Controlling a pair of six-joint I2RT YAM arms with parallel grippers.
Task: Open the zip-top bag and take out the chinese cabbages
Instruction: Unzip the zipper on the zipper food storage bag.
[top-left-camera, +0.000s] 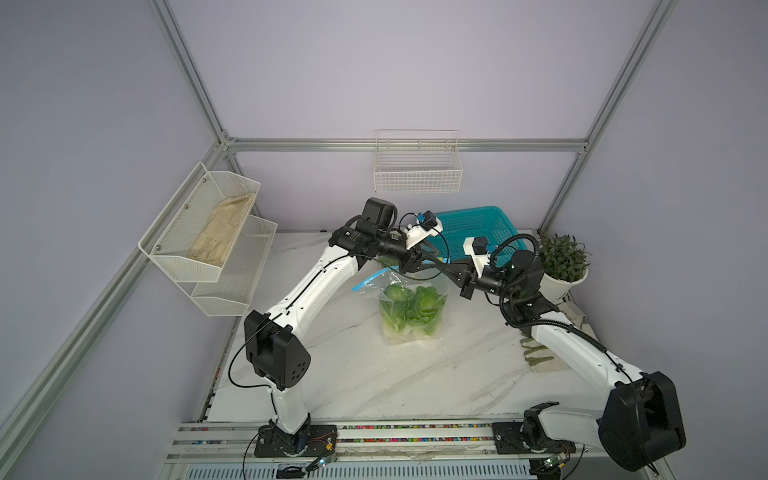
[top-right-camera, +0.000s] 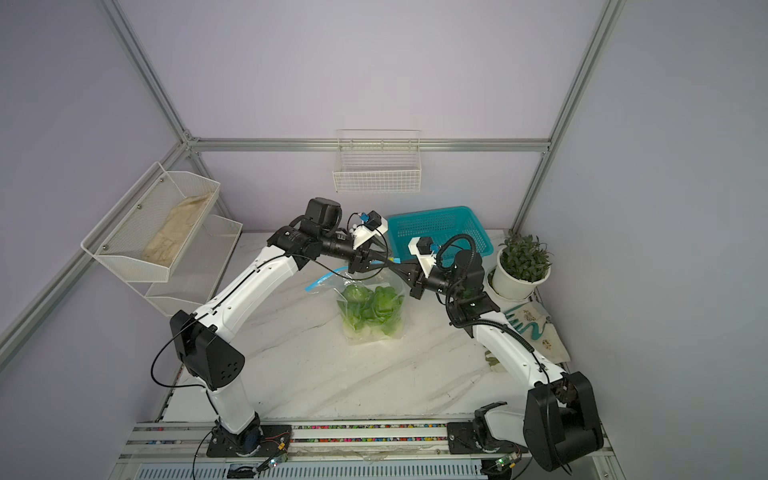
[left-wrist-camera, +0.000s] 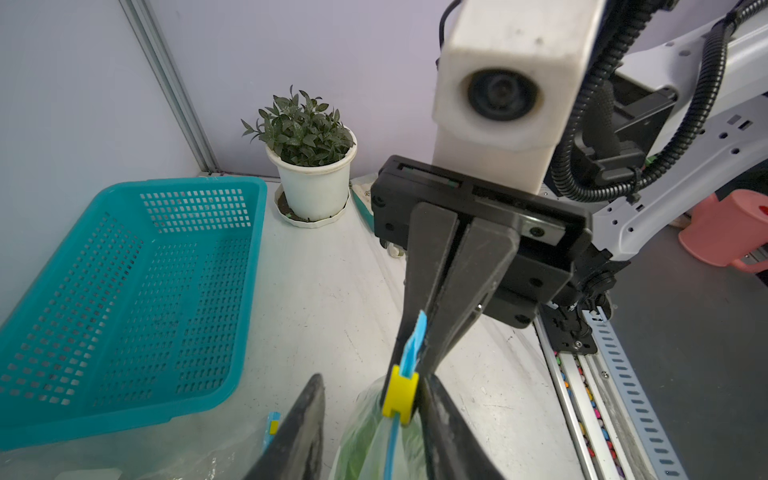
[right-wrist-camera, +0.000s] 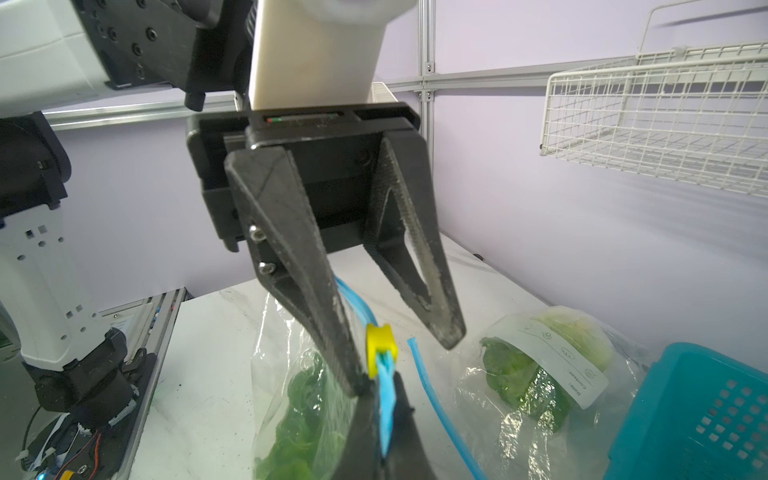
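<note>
The clear zip-top bag (top-left-camera: 397, 289) (top-right-camera: 353, 291) hangs upright at mid table with the green chinese cabbages (top-left-camera: 422, 309) (top-right-camera: 378, 309) inside. My right gripper (right-wrist-camera: 383, 384) (left-wrist-camera: 415, 365) (top-left-camera: 444, 262) is shut on the blue end tab (right-wrist-camera: 386, 415) of the zip strip. A yellow slider (left-wrist-camera: 400, 395) (right-wrist-camera: 380, 347) sits on the strip just beside that grip. My left gripper (left-wrist-camera: 372, 378) (right-wrist-camera: 405, 365) (top-left-camera: 430, 258) faces it with jaws apart; the slider lies between them, close against one finger (left-wrist-camera: 449, 436).
A teal basket (top-left-camera: 473, 226) (left-wrist-camera: 124, 291) stands behind the bag. A potted plant (top-left-camera: 563, 262) is at the right. A second clear bag with leafy greens (right-wrist-camera: 540, 365) lies by the basket. A wire basket (top-left-camera: 417, 166) and mesh shelves (top-left-camera: 208, 232) hang on the walls.
</note>
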